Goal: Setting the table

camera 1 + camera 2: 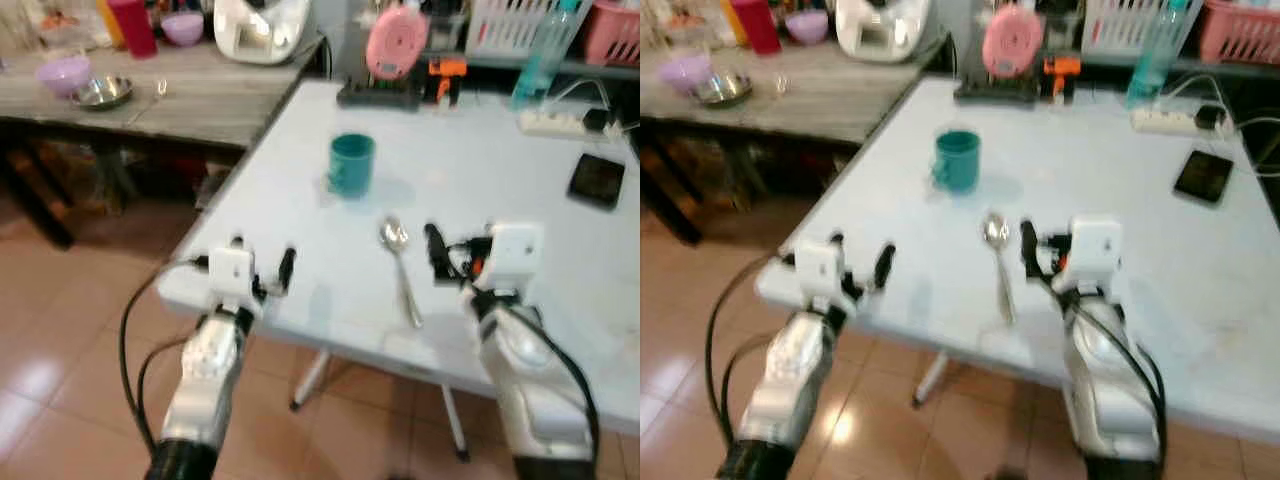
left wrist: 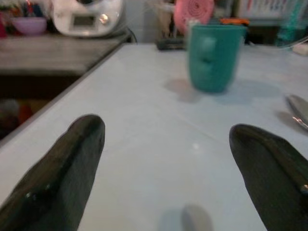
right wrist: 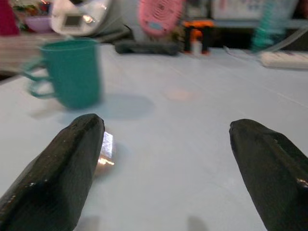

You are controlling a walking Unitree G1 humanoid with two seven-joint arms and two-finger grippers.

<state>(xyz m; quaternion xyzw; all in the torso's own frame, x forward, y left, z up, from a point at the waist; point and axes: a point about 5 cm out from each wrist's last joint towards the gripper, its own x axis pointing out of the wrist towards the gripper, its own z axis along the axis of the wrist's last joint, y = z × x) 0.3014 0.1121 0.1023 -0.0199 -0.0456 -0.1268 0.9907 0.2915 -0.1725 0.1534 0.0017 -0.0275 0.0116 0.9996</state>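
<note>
Wooden side table (image 1: 200, 105) at far left carries a purple bowl (image 1: 63, 73), a steel dish (image 1: 103, 93), a red container (image 1: 132, 25) and a white appliance (image 1: 260, 28); it stands behind and beside the pale blue table (image 1: 520, 170), whose left edge runs diagonally toward the near corner, with tiled floor (image 1: 60, 350) open beyond it. Left gripper (image 1: 262, 262) hovers at that near-left corner, its two black fingers (image 2: 62, 173) spread wide, with nothing between them but bare tabletop. Teal mug (image 1: 351, 164) stands upright toward the middle of the table, well apart from both grippers, with free surface on every side. Metal spoon (image 1: 402, 270) lies flat between the two grippers, bowl end toward the mug, handle toward the near edge. Right gripper (image 1: 462, 250) sits just right of the spoon, over the near part of the table, fingers (image 3: 62, 173) likewise held apart and gripping nothing. Wide bare surface extends to its right. Black phone (image 1: 597, 180) lies near the right edge; a white power strip (image 1: 552, 122) and a pink round object (image 1: 397, 42) on a dark base line the far edge, with a turquoise bottle (image 1: 540, 55) behind. Left wrist view adds the spoon's bowl (image 2: 299, 109) at its margin beside the mug. Right wrist view shows the mug's handle (image 3: 33, 83) and a bright metallic glint (image 3: 106, 151) on the table beyond one finger.
</note>
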